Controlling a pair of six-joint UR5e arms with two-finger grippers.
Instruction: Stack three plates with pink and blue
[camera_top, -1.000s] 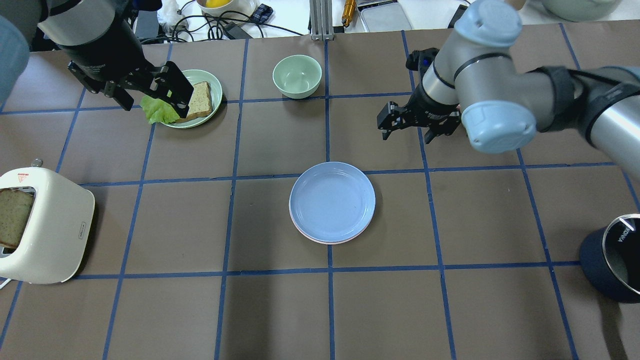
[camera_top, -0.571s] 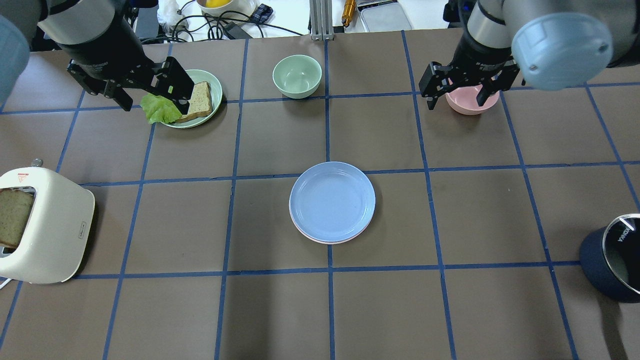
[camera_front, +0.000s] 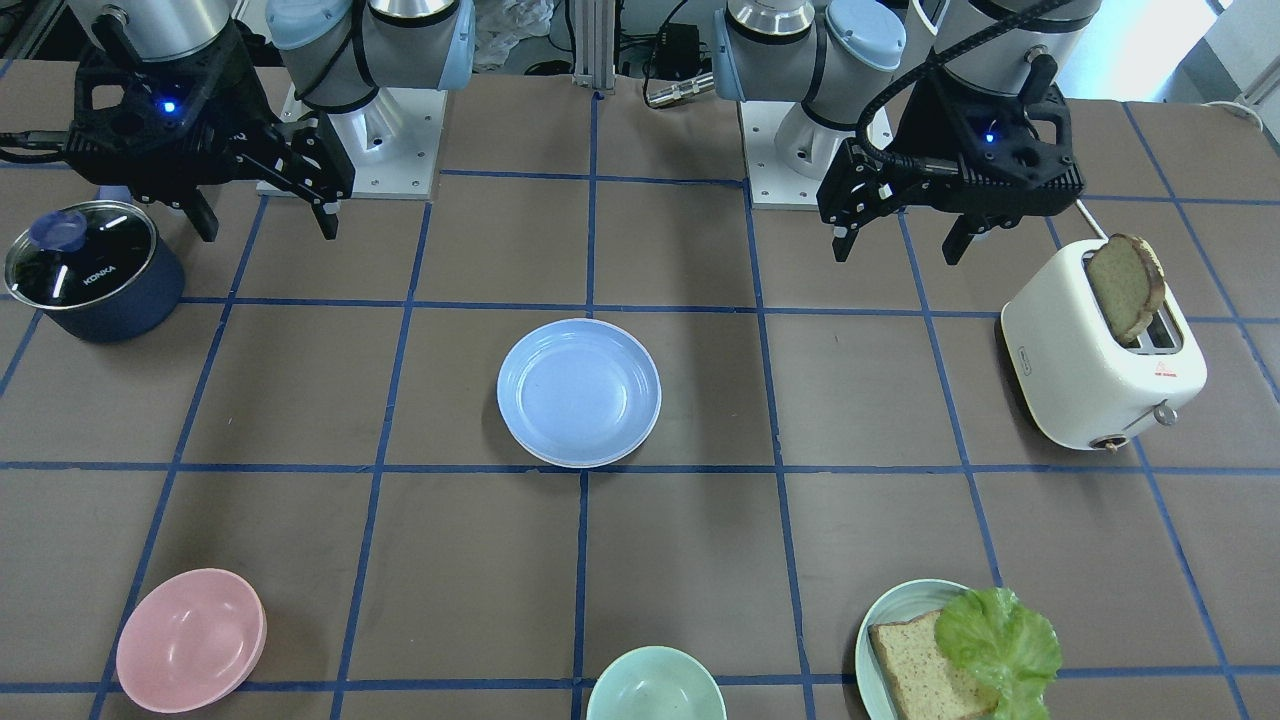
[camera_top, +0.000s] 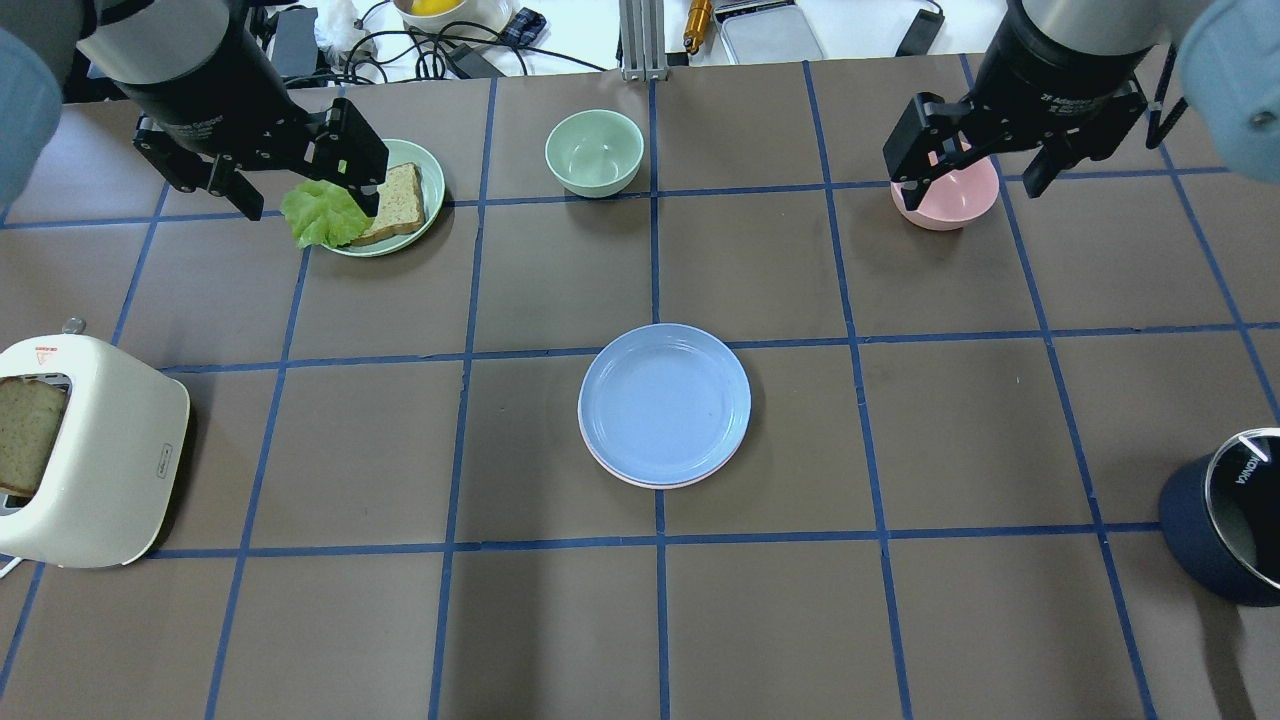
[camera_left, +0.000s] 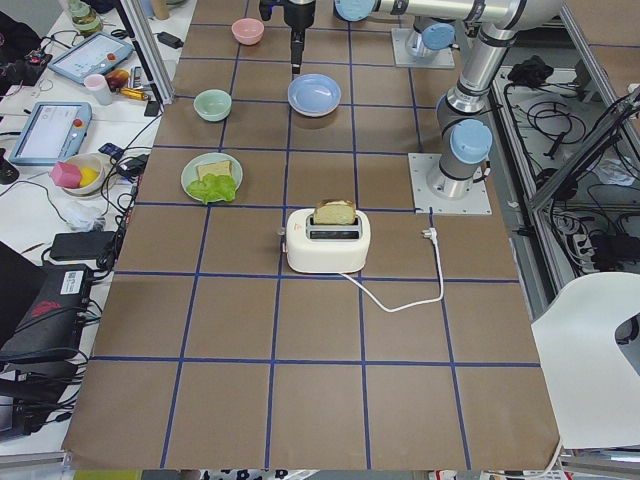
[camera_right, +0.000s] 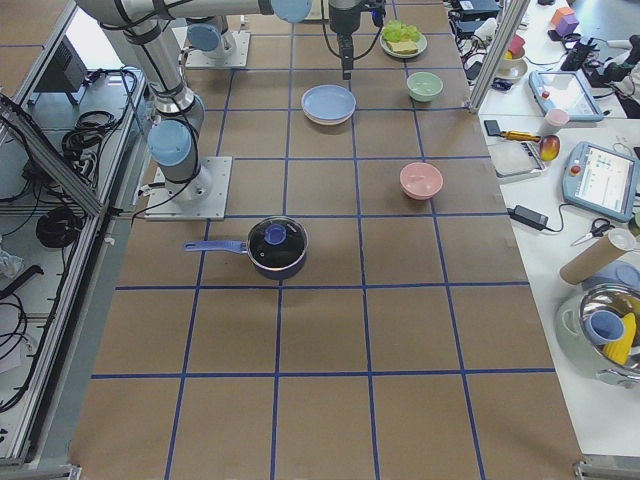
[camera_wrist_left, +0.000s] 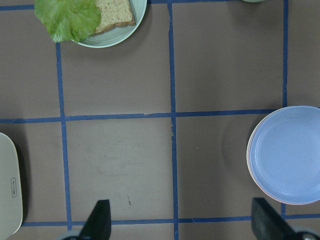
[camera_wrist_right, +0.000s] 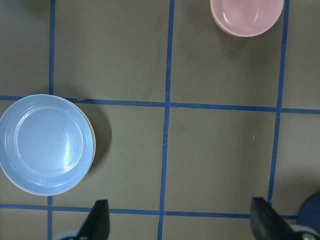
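Note:
A light blue plate (camera_top: 665, 403) lies on top of a stack at the table's middle. A pale pink plate rim (camera_top: 622, 477) peeks out under its near edge. I cannot make out the cream-white plate; it is hidden. The stack also shows in the front view (camera_front: 579, 392), the left wrist view (camera_wrist_left: 287, 154) and the right wrist view (camera_wrist_right: 46, 142). My left gripper (camera_top: 300, 195) hangs open and empty high above bare table, nearer than the bread plate at the far left. My right gripper (camera_top: 968, 178) hangs open and empty high above bare table, nearer than a pink bowl (camera_top: 945, 208) at the far right. Both are well clear of the stack.
A teal plate (camera_top: 428, 215) with bread and lettuce sits far left. A green bowl (camera_top: 594, 152) sits far centre. A white toaster (camera_top: 100, 460) holding bread stands at the left edge. A dark lidded pot (camera_top: 1225, 525) stands at the right edge.
My right arm has swung from beside the stack back and to the right, uncovering the pink bowl, and now hovers high above bare table. My left gripper has barely shifted. The stack has not moved.

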